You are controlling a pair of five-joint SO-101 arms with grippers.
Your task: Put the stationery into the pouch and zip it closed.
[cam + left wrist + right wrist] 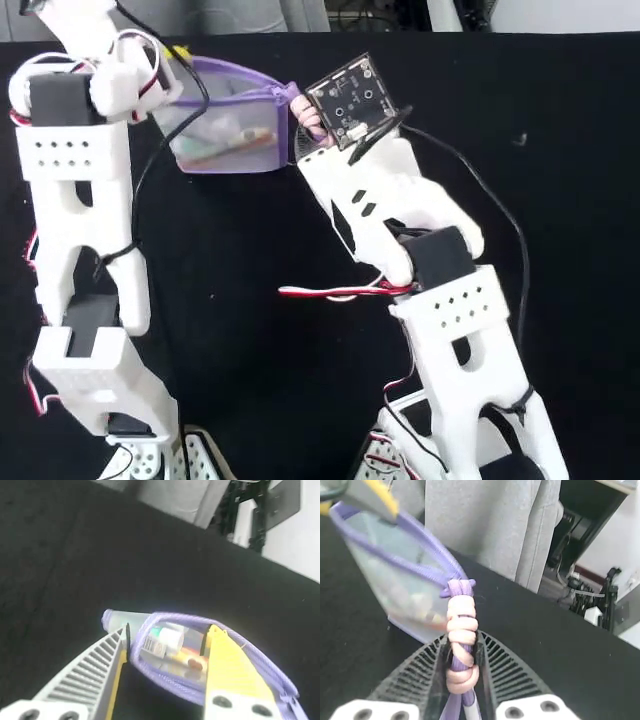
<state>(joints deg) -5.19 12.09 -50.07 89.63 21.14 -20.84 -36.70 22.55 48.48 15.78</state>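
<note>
Stationery [167,640] already inside the clear, purple-trimmed pouch [230,130]: a white tube and an orange pen among it. The pouch hangs from the right gripper, above the black table [250,260].

Left gripper [167,630]: part open around one end of the pouch, one finger on each side of the mouth.
Right gripper [462,647]: closed tight on the braided pink-and-purple zip cord [460,620] at the opposite end.

Zip looks undone: the two purple edges spread apart from the cord's knot towards the left gripper. Judged stage: the closing pull remains.

Risks as I see them:
- the cord is round and soft, so it may slide out under a hard tug;
- the slider would have to run towards the left fingers, which sit in its path, and may stall there;
- slack fabric may bunch and jam the zip;
- a slipped right hold drops the pouch, and an open mouth lets pens spill.
</note>
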